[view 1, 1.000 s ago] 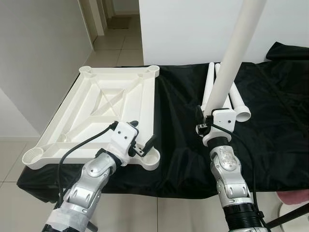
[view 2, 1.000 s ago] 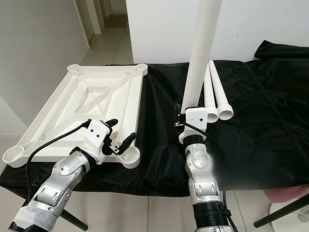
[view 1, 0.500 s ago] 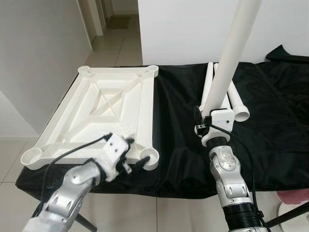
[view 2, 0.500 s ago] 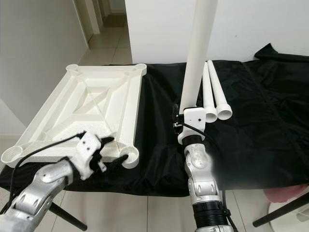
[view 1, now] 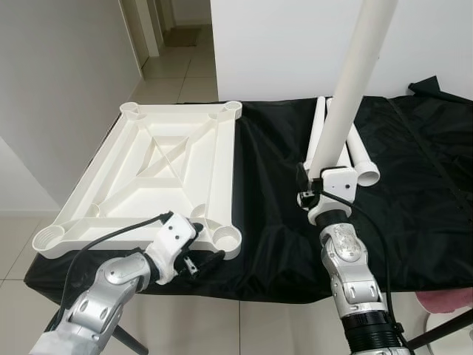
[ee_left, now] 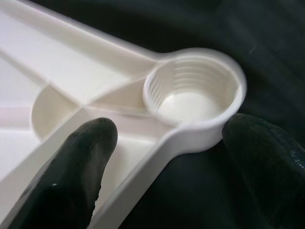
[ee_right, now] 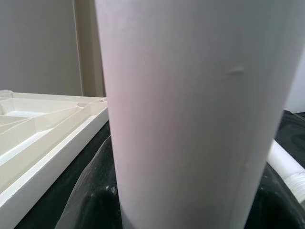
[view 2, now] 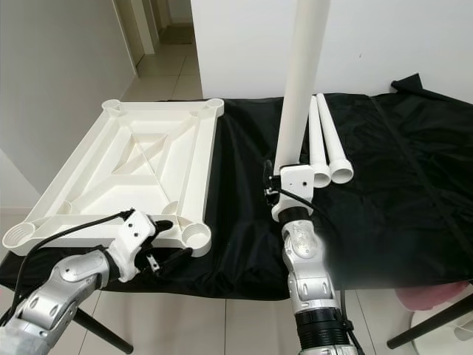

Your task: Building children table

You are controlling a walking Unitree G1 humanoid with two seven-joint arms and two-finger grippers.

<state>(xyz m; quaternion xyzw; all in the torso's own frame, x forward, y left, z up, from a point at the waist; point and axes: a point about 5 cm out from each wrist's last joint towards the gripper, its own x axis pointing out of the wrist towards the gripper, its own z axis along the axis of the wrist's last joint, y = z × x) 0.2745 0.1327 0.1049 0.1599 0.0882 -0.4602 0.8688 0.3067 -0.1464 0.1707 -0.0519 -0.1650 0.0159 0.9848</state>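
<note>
A white tabletop (view 1: 159, 166) lies underside up on the left of the black-draped table, with a round socket at each corner. My left gripper (view 2: 172, 241) is open at the near right socket (ee_left: 193, 93). One finger (ee_left: 71, 176) rests over the rim and the other finger (ee_left: 267, 162) is outside on the cloth. My right gripper (view 1: 326, 180) is shut on a long white leg (view 1: 353, 81), which it holds upright above the cloth. In the right wrist view, that leg (ee_right: 190, 119) is seen close up.
Three more white legs (view 1: 360, 154) lie side by side on the black cloth (view 1: 421, 200) behind my right gripper. The table's front edge is just below my left gripper. A wall and a corridor are to the left, and a pink object (view 1: 447, 299) is at the lower right.
My left arm has pulled back and down from over the tabletop's corner, so its fingers now straddle the near right socket. The right arm still holds the leg upright.
</note>
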